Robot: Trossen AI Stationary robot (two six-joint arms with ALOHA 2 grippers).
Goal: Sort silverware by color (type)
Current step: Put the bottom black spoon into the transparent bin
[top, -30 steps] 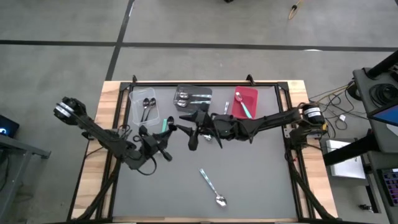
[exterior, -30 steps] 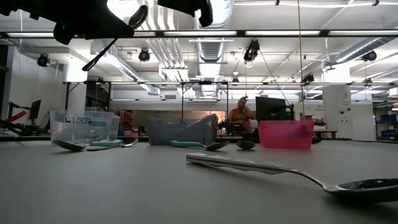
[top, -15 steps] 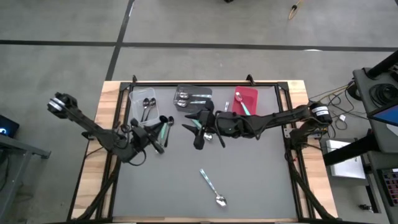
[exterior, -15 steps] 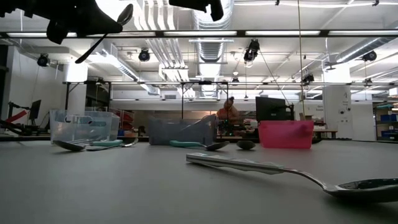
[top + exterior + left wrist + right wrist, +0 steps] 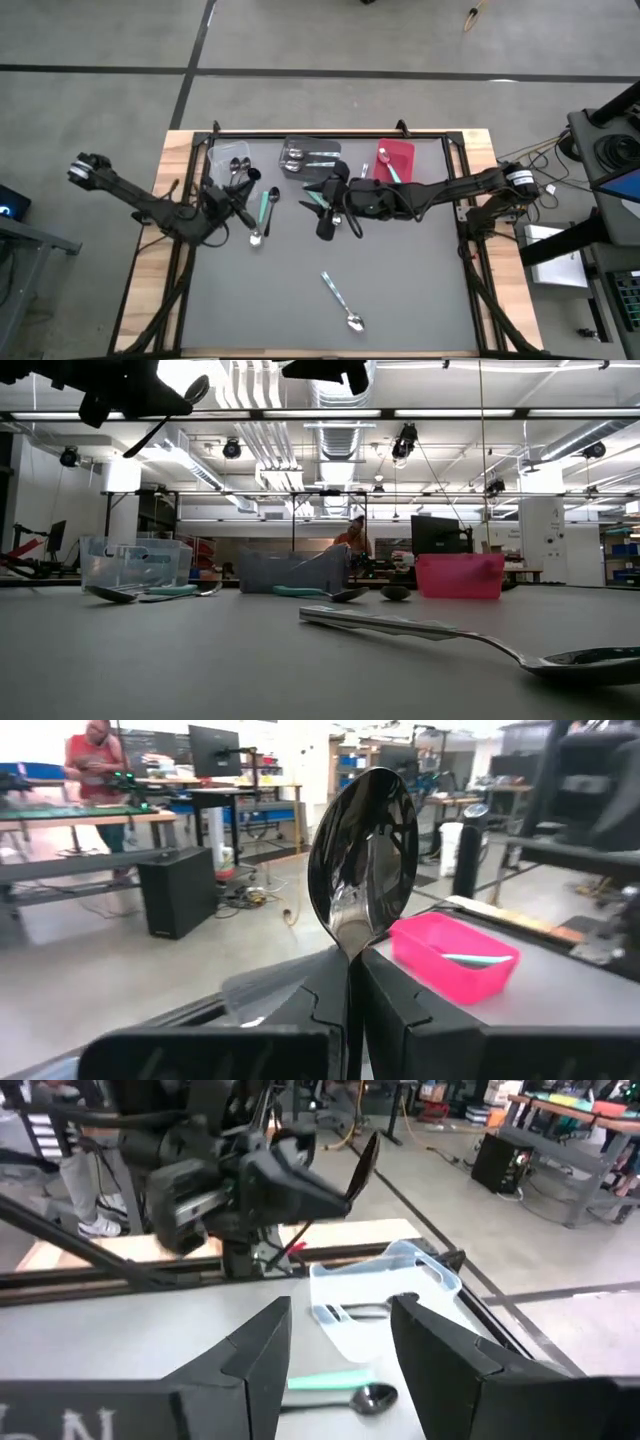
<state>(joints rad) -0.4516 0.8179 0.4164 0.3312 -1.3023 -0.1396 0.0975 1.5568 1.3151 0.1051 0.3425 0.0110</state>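
My left gripper [image 5: 230,196] hangs by the clear bin [image 5: 222,160] at the table's far left, shut on a black spoon [image 5: 362,850]. The spoon's bowl [image 5: 197,388] points up. My right gripper [image 5: 340,1350] stands open over mid-table [image 5: 326,218], with nothing between its fingers. A teal-handled spoon [image 5: 262,212] lies flat on the table between the two grippers. A silver spoon [image 5: 342,300] lies flat nearer the front. The clear bin, the dark grey bin [image 5: 310,155] and the red bin [image 5: 395,165] each hold spoons. My left gripper pinches the black spoon's handle just below the bowl [image 5: 350,958] between its two fingers. The fingers lie level and point toward the table's right side. The spoon is lifted clear and tilted, bowl up; its handle end [image 5: 135,450] sticks out below the gripper.
The three bins stand in a row along the far edge. A dark spoon bowl [image 5: 370,1398] lies beside the teal handle [image 5: 330,1380], just in front of the clear bin. A person moves in the room behind the table.
My left gripper has risen and gone toward the table's far left, up to the clear bin, carrying the black spoon, which stays bowl up. My right gripper has drawn a little toward the right edge and stays open.
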